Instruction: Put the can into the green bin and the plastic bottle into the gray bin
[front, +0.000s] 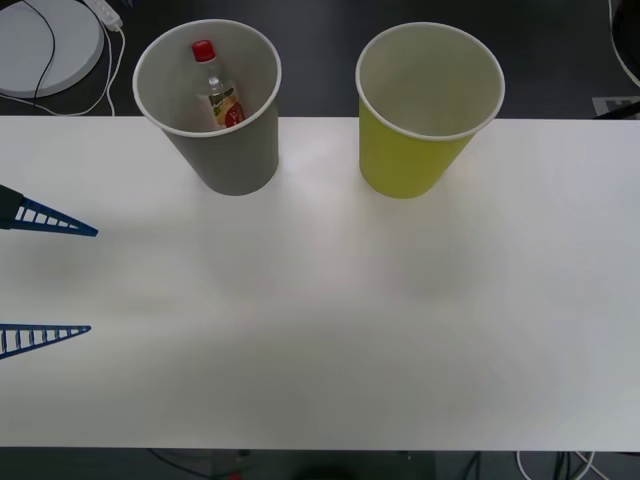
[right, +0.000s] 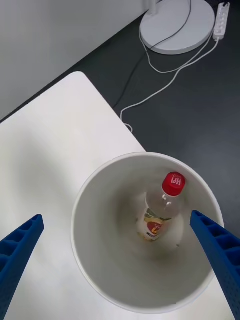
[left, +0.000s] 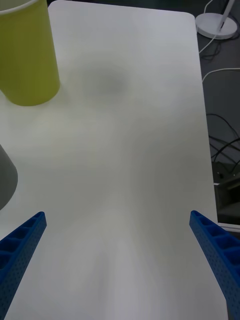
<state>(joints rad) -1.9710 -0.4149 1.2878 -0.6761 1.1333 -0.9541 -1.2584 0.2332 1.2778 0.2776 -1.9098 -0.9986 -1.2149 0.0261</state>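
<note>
The gray bin (front: 235, 165) stands upright at the table's far left, and the plastic bottle (front: 218, 95) leans inside it, red cap up. To its right stands the green bin (front: 405, 160), whose visible white inside shows nothing; the can is out of view. My right gripper (right: 116, 215) hangs open off to the side of the gray bin (right: 80, 240), looking down on the plastic bottle (right: 162, 210). High over the table's left side, my left gripper (front: 93, 281) is open and holds nothing. In the left wrist view the left gripper (left: 117, 213) faces the green bin (left: 27, 55) and a sliver of the gray bin (left: 6, 175).
The white table (front: 320, 330) is bare in front of both cups. Beyond its far edge, on the dark floor, lie a round white base (front: 45, 45) and white cables; a power strip (right: 221, 20) lies beside the base. Both cups stand close to the far edge.
</note>
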